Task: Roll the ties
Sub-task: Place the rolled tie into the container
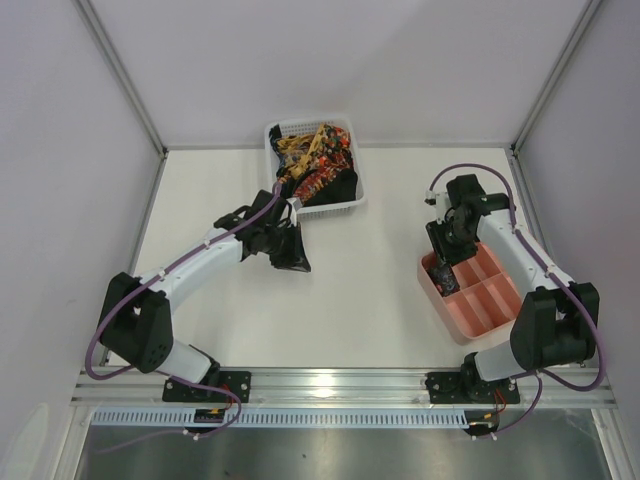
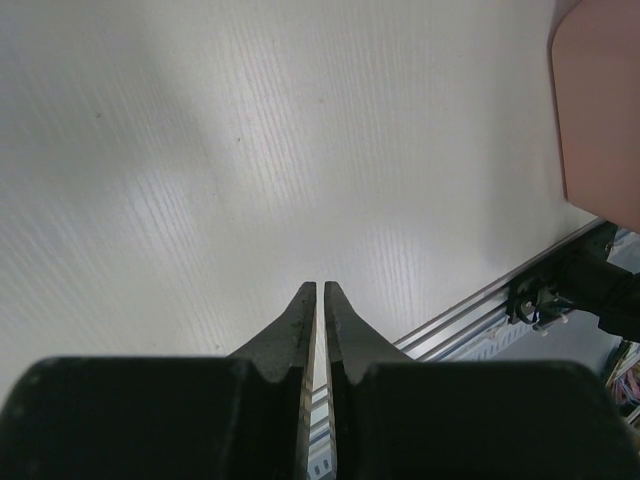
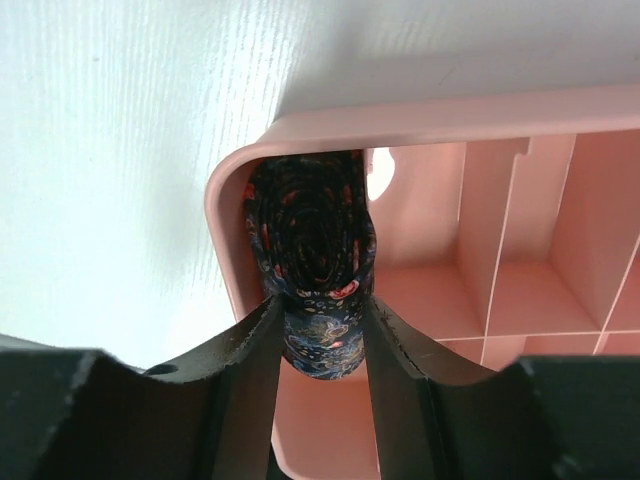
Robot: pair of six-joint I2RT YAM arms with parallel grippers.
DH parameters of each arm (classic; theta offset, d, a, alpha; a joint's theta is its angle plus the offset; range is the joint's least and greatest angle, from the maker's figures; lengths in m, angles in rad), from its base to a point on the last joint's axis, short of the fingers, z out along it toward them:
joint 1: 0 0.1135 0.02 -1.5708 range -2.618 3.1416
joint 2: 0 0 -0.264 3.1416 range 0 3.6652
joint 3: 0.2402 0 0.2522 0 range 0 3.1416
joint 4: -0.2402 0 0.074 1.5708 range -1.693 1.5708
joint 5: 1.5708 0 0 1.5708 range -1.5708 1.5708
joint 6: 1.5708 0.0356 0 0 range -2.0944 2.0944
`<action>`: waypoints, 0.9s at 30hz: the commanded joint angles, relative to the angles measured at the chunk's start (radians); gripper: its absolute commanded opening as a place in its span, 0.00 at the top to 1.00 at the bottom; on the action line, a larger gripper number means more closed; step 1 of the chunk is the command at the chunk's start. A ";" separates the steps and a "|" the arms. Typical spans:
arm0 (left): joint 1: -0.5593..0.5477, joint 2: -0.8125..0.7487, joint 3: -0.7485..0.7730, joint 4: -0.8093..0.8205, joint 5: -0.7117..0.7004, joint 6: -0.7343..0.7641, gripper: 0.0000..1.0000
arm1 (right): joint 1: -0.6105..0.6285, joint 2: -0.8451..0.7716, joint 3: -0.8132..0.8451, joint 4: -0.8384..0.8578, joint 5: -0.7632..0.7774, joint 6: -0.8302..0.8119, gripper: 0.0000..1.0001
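A dark rolled tie with small red and yellow patterns stands on end in the corner compartment of the pink tray. My right gripper presses it from both sides, the fingers touching the roll. From above, the right gripper reaches down into the far-left corner of the tray. Several loose patterned ties fill the white basket, one hanging over its front corner. My left gripper hangs over the table just in front of the basket. The left gripper is shut with nothing between its jaws.
The pink tray has several other compartments that show bare floors. A metal rail runs along the near table edge. White walls with metal posts close in the table at the back and sides.
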 commanded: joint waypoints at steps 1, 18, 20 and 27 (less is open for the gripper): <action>0.006 -0.001 0.035 -0.006 -0.010 0.009 0.89 | -0.009 -0.023 0.029 -0.012 -0.056 0.007 0.59; 0.006 -0.013 0.051 -0.039 -0.027 0.012 0.89 | -0.041 0.041 -0.092 0.088 -0.075 -0.019 0.73; 0.006 -0.017 0.050 -0.041 -0.030 0.012 0.89 | -0.043 0.061 -0.083 0.088 -0.073 -0.018 0.73; 0.006 -0.032 0.058 -0.056 -0.047 0.008 0.89 | -0.043 0.031 -0.011 0.062 -0.068 0.008 0.51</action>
